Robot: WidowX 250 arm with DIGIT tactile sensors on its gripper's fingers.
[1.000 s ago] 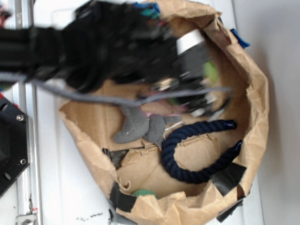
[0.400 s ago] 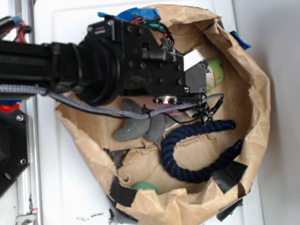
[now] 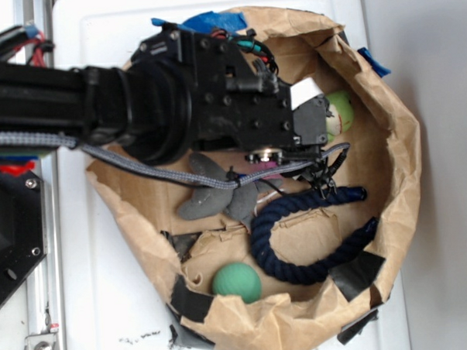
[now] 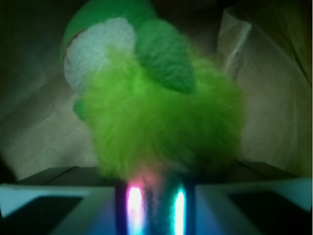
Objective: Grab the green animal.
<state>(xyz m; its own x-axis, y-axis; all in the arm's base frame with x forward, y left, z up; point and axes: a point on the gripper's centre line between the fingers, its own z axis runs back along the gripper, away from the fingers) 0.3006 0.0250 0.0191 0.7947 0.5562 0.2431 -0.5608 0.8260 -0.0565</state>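
The green animal (image 4: 161,122), a fuzzy lime plush with a white face patch, fills the wrist view right in front of my jaws. Its fur runs down into the narrow gap between the two lit finger pads (image 4: 134,205), so my gripper (image 4: 155,193) is shut on its near end. From outside, the green animal (image 3: 341,112) pokes out just past my gripper (image 3: 323,121) near the right wall of the brown paper bag (image 3: 403,160). The black arm covers most of the toy's body there.
A grey plush animal (image 3: 215,193) lies under the arm in the bag's middle. A dark blue rope (image 3: 299,246) curls across the lower right. A smooth green ball (image 3: 237,282) rests by the bag's near wall. Black tape patches (image 3: 354,274) line the rim.
The arm was blurred in motion a second ago and now sits steady, slightly further right. The green animal has shifted right with it. The green ball has rolled further into view at the bottom.
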